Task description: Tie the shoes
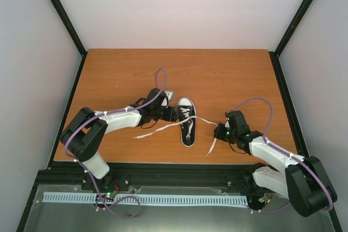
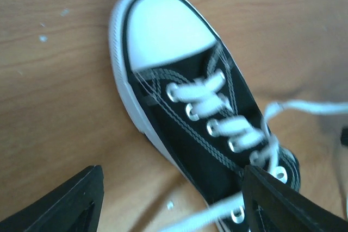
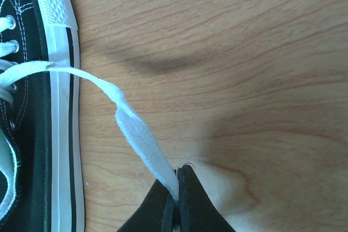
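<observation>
"Room around the sneaker (image 1: 186, 121)?"
"Plenty. It sits midway on the counter (image 1: 228, 74), toe toward the far wall; bare wood beyond it runs to the white wall."
"And your tools?"
"My left tool (image 1: 174, 113) hovers at its left side, jaws wide, gripping nothing. My right tool (image 3: 176, 180) is pinched on a white lace (image 3: 136, 131), stretched out rightward; the other lace (image 1: 157, 130) lies loose leftward."

No readable text, seemingly, on sneaker (image 2: 185, 134)
</observation>
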`<state>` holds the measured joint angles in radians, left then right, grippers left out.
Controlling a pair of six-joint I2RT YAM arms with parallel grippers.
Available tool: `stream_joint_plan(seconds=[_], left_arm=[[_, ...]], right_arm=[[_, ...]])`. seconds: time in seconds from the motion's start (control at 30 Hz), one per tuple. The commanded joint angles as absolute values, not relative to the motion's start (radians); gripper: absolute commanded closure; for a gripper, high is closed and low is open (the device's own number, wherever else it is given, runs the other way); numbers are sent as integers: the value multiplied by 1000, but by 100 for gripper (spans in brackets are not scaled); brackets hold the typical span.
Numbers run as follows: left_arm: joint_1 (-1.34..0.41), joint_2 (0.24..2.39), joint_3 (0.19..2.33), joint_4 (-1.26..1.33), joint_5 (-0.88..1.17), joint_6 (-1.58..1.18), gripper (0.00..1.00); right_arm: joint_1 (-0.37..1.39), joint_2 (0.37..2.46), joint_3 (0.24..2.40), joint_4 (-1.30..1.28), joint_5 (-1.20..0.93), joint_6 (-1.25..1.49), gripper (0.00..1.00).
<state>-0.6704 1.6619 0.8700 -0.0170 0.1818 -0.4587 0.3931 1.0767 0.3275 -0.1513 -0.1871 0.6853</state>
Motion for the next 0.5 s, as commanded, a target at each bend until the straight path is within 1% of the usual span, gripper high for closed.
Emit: stream_joint_plan(seconds=[0.0, 0.1, 0.17, 0.27, 0.4, 0.47], left_arm=[[-672, 1587, 789, 25, 297, -271, 29], [-672, 1561, 751, 45, 367, -217, 31], [-675, 1568, 747, 63, 390, -176, 35], [-680, 1594, 742, 114, 393, -118, 41], [-698, 1648, 770, 130, 408, -44, 46], [-716, 1667, 786, 118, 401, -13, 46]], right_arm=[[386, 1084, 339, -131, -176, 660, 97], [386, 1091, 339, -128, -180, 658, 97], [387, 1097, 339, -120, -186, 659, 97], [387, 1103, 340, -105, -198, 662, 97], [387, 1105, 342, -101, -201, 664, 97], [387, 1100, 344, -103, -201, 662, 97]])
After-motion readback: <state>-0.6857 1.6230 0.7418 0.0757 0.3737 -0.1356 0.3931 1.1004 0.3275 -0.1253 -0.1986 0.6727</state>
